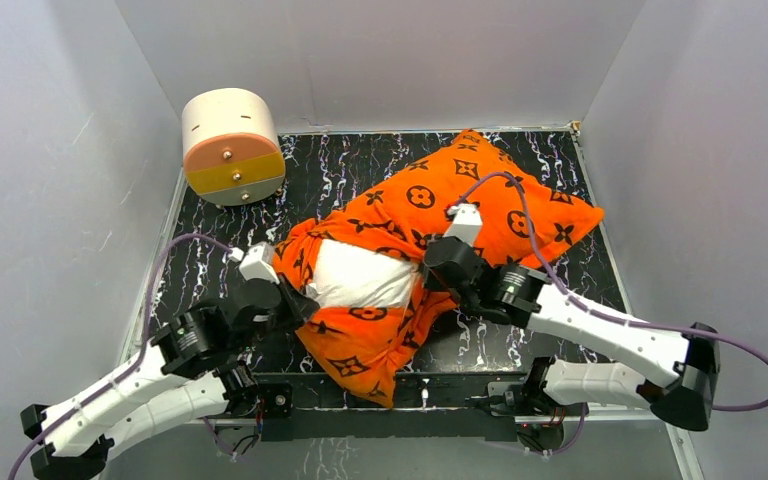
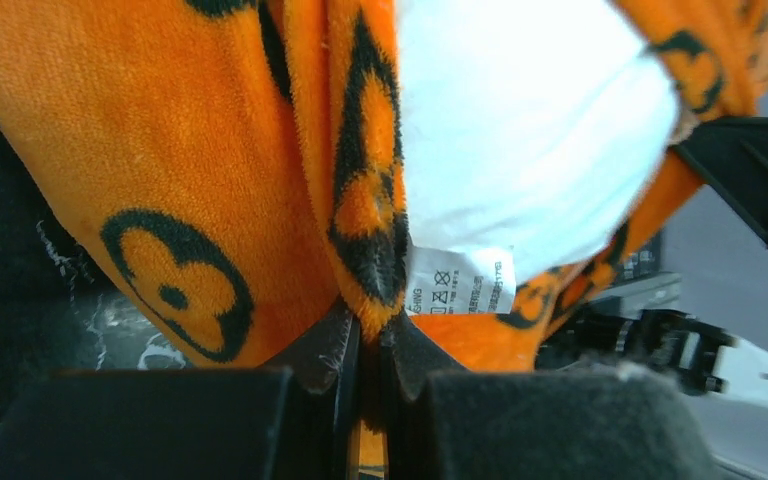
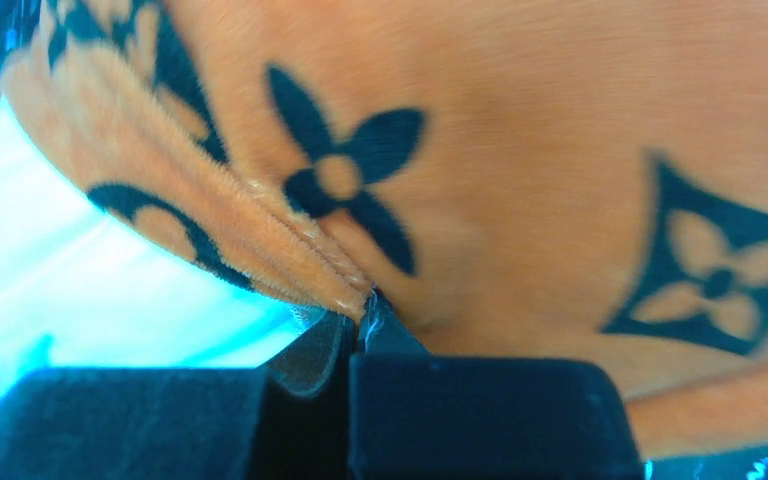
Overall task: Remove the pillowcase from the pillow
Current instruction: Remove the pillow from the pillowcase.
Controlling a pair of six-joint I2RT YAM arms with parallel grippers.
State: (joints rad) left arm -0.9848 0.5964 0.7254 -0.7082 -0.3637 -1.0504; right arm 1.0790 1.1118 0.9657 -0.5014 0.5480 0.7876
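The pillowcase lies slantwise on the surface, from the far right corner down to the near middle, its open end bunched and turned toward the left. The pillow bulges white out of that opening, between the 2 grippers.

The left gripper is pinched tight on the opening's orange hem at its left side, just beside a white care label. The right gripper is likewise clamped on a fold of the orange edge at the opening's right side.

Both arms reach in low from the near corners, elbows bent, wrists aimed inward. The surface is black with white veining, closed in by plain pale walls. A cream-and-orange cylinder sits in the far left corner, well apart. The right arm's purple cable arches over the pillowcase.
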